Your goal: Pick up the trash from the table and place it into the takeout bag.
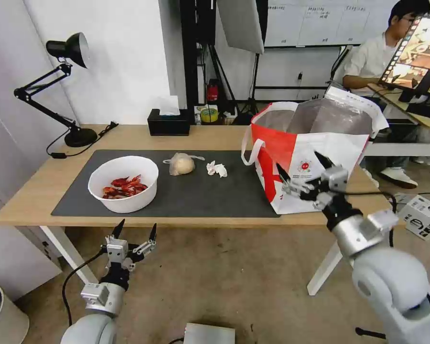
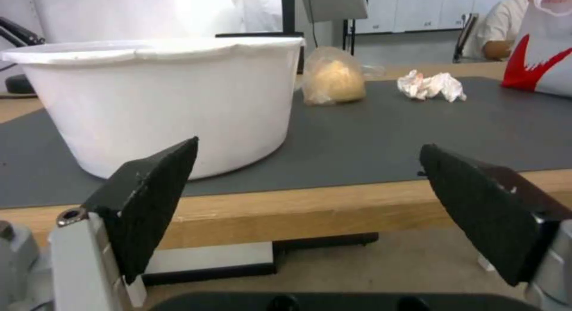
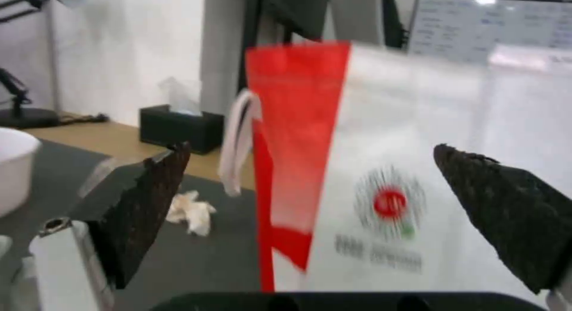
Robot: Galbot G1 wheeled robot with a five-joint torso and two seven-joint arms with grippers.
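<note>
On the dark mat of the table (image 1: 33,200) stand a white bowl of red crayfish shells (image 1: 123,184), a beige bun in a clear bag (image 1: 181,165) and a crumpled white tissue (image 1: 216,168). The takeout bag (image 1: 315,148), white with a red side and foil lining, stands open at the table's right end. My right gripper (image 1: 303,172) is open in front of the bag's near face, by the red logo (image 3: 390,203). My left gripper (image 1: 134,232) is open just in front of the table's front edge, on the near side of the bowl (image 2: 167,101). Bun (image 2: 334,81) and tissue (image 2: 432,85) lie beyond it.
A black tissue box (image 1: 168,122) and a black desk lamp (image 1: 62,86) stand along the table's far edge. A person sits at a desk behind the bag. White table legs (image 1: 67,251) run down to the floor on both sides, and a grey box (image 1: 210,333) lies on the floor.
</note>
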